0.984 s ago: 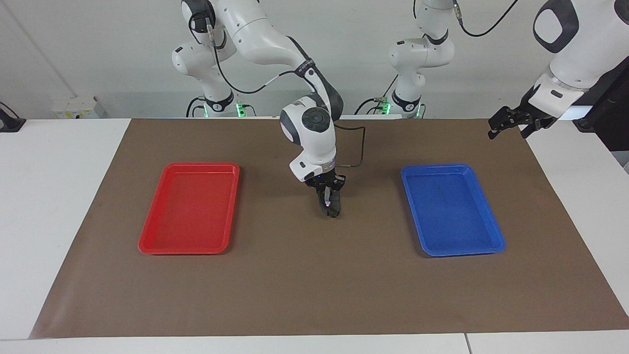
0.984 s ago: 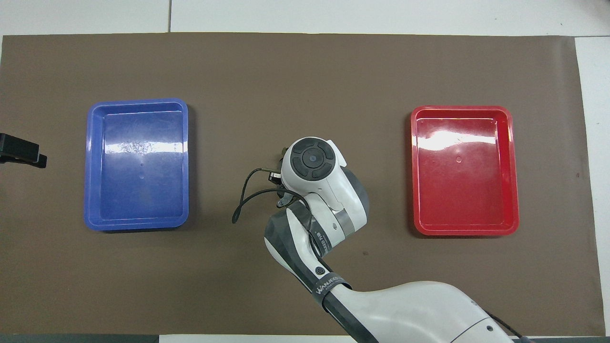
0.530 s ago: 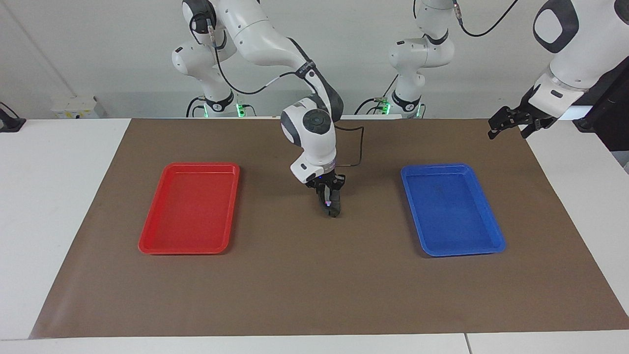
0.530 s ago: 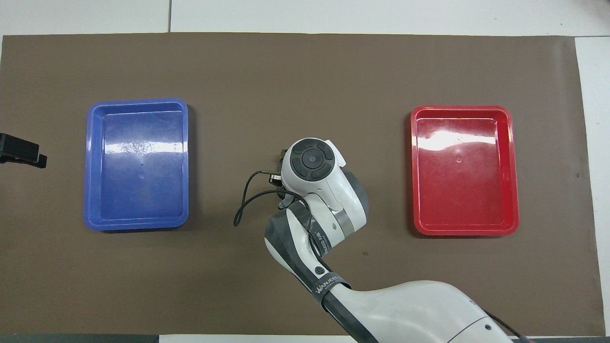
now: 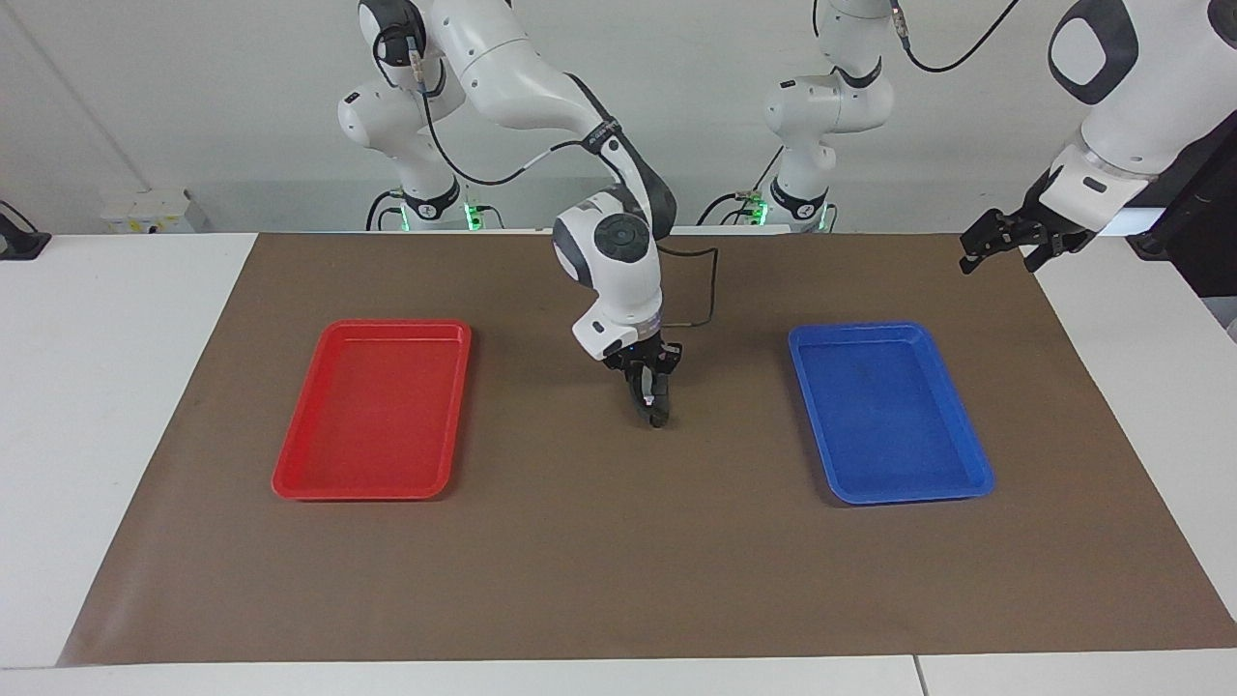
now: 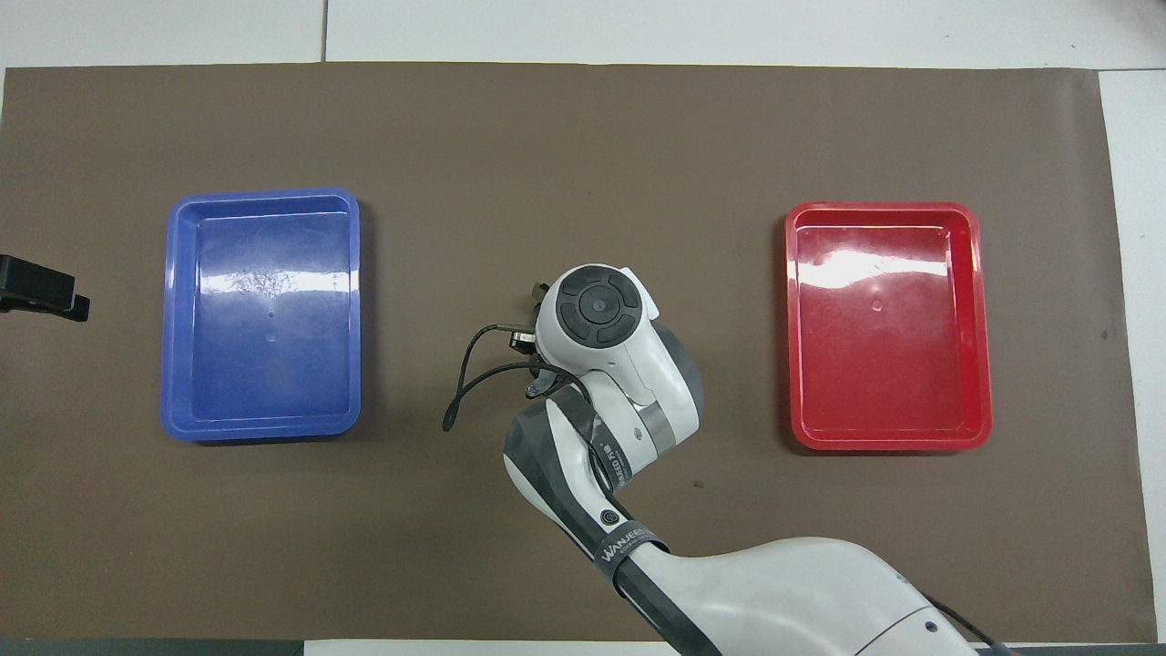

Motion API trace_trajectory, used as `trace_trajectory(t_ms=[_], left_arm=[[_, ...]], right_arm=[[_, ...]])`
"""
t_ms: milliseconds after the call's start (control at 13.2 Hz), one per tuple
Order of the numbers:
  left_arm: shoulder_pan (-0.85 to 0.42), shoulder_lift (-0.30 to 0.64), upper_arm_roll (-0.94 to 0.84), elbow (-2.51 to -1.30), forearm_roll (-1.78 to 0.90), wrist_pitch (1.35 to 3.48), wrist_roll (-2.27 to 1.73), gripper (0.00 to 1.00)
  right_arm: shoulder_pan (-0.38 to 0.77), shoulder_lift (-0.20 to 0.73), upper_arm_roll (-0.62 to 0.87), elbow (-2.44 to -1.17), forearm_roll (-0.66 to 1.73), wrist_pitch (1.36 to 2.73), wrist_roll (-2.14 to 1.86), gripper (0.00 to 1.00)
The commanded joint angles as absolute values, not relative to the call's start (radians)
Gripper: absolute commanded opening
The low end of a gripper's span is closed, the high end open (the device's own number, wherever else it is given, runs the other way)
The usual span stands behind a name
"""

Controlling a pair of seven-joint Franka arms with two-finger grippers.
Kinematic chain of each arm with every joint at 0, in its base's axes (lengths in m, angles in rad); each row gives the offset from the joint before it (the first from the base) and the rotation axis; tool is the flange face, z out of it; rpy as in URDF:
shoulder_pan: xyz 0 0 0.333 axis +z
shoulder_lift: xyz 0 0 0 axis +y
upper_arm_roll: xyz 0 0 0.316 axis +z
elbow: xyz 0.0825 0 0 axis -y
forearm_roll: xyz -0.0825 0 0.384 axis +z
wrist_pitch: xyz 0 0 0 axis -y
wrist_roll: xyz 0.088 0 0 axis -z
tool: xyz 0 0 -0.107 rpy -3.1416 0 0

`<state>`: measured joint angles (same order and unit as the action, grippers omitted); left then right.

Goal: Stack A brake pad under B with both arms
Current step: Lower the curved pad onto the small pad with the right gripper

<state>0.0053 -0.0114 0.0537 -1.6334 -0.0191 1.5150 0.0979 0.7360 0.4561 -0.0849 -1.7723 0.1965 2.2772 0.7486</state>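
Centre of the facing frame: right hand, pointing straight down over the middle of the brown mat, fingertips pinched together on a small dark brake pad. Pad held on edge, lower end just at the mat; touching or a hair above, cannot tell. Short pad or long one, cannot tell either; no silvery strip visible from here. In the overhead frame, hand and pad hidden under the right arm's own wrist, which enters from the bottom right.

Upper right of the facing frame: left hand, spread wide with nothing in it, waiting in the air over the mat's corner and the white worktop. Seen again as a dark shape at the left edge of the overhead frame.

Left of centre in the facing frame: red tray, nothing in it. Right of centre: blue tray, likewise bare. Right hand between the two trays, well apart from both.
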Motion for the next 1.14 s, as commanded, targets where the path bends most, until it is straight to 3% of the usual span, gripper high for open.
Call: trace_trajectory(t_ms=[0, 908, 1059], left_arm=[[0.008, -0.014, 0.052, -1.632, 0.000, 1.502, 0.104, 1.00], [0.008, -0.014, 0.052, -1.632, 0.000, 1.502, 0.104, 1.00], [0.008, -0.014, 0.052, -1.632, 0.000, 1.502, 0.104, 1.00]], right_arm=[[0.736, 0.446, -0.081, -1.793, 0.225, 2.304, 0.729, 0.00], [0.735, 0.457, -0.064, -1.807, 0.222, 2.344, 0.723, 0.00], [0.735, 0.457, -0.066, -1.813, 0.222, 2.347, 0.723, 0.04]])
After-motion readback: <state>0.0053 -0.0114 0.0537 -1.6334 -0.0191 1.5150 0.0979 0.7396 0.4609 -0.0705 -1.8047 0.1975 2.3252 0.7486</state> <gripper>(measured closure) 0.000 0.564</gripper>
